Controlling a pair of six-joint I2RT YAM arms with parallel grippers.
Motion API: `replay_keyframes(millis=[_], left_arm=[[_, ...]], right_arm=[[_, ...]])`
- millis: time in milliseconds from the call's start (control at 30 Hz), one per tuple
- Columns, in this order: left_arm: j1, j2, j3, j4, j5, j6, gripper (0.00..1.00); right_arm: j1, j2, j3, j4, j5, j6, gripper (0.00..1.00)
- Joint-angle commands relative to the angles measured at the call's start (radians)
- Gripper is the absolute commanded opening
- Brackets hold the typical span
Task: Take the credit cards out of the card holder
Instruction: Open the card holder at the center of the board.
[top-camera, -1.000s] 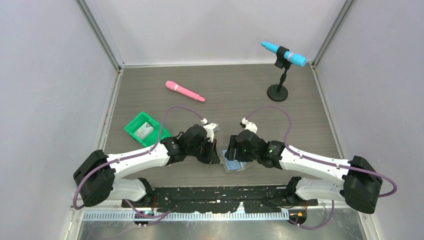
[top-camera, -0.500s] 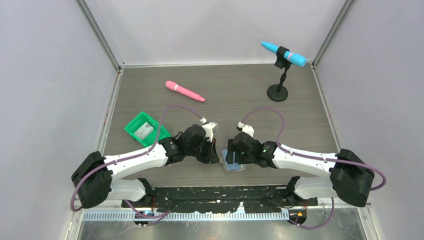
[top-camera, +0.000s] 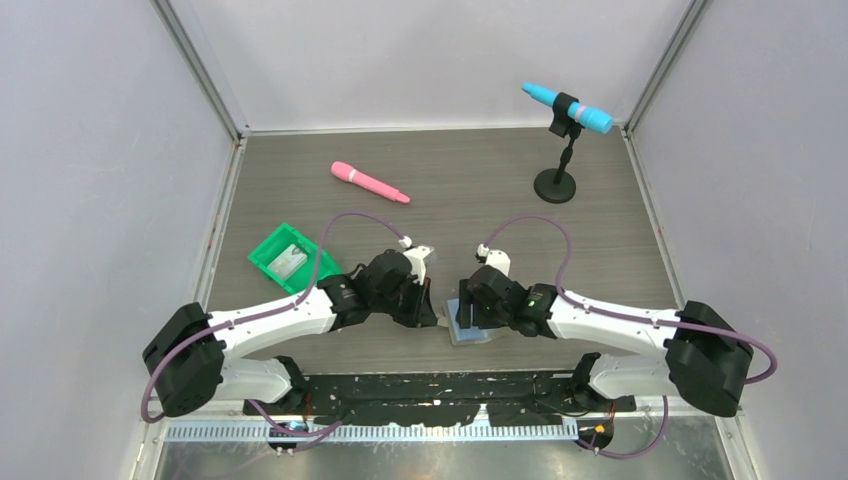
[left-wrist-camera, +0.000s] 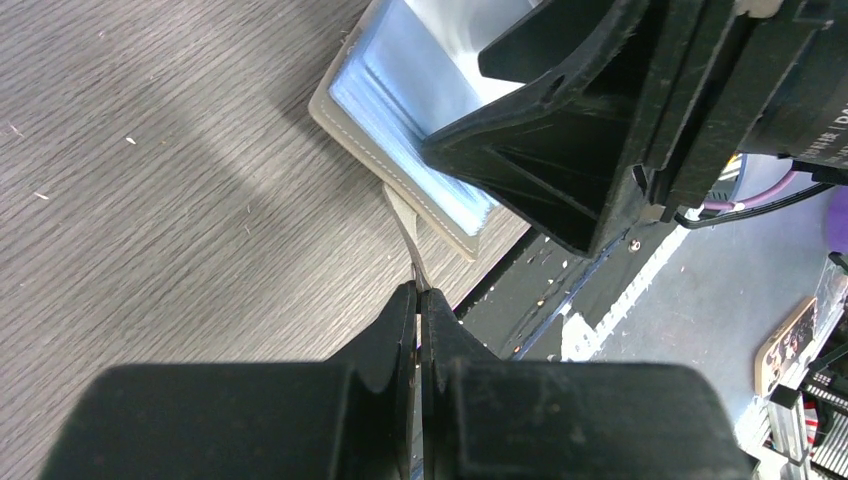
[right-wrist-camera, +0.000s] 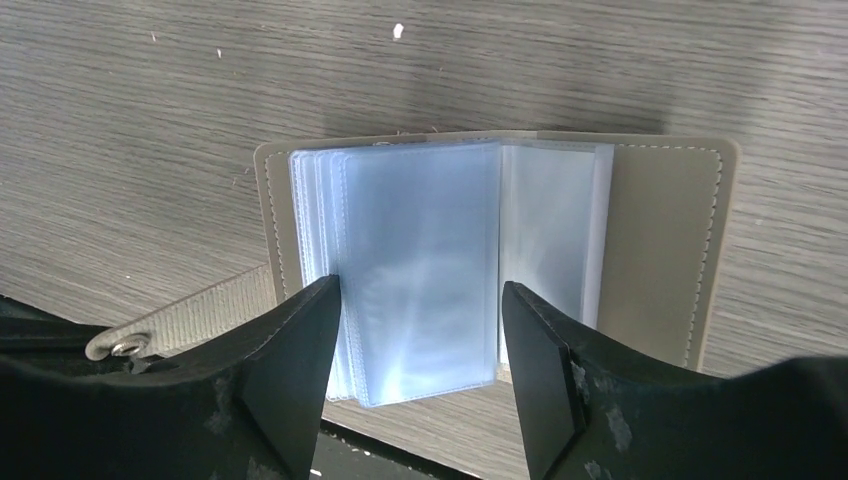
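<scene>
Your holder (top-camera: 470, 330) is held open above the counter (top-camera: 480, 200), close to its near edge and between your two arms. Its grey cover is off the wood, and the pale blue pockets (right-wrist-camera: 420, 250) are fanned in a stack towards the left side of the right wrist view.

Your left gripper (left-wrist-camera: 418, 292) has its fingers pressed together on the holder's thin grey strap (left-wrist-camera: 402, 220), which runs from the cover's edge straight into the fingertips.

Your right gripper (right-wrist-camera: 420, 300) hangs over the pockets with its fingers well apart. One tip is at each side edge of the uppermost pocket, so that pocket sits between them. You cannot tell from these views whether the tips touch the plastic. The pockets are cloudy, so you cannot tell whether any cards are inside.

To your left, well apart from the holder, the green tray (top-camera: 262, 254) sits on the counter with a pale card (top-camera: 290, 262) lying in it. Farther back, a pink microphone (top-camera: 369, 183) lies flat on the wood. At the far right, a blue microphone (top-camera: 567, 108) rests tilted in a black stand (top-camera: 555, 185).
</scene>
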Motion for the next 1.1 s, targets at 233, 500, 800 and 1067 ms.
replay_keyframes(millis=[233,500,800,1067], left_arm=[[0.004,-0.032,-0.003,0.010,-0.027,0.021,0.00],[0.003,-0.027,0.002,0.001,-0.035,0.029,0.00],[0.004,-0.042,-0.001,-0.009,-0.039,0.027,0.00],[0.004,-0.033,0.001,-0.017,-0.051,0.034,0.00]], right_arm=[[-0.003,-0.094,0.004,-0.109,0.101,-0.044,0.64],[-0.004,-0.122,-0.001,-0.113,0.092,-0.045,0.61],[-0.003,-0.131,0.006,-0.145,0.095,-0.051,0.61],[-0.004,-0.145,0.033,-0.226,0.149,-0.068,0.62]])
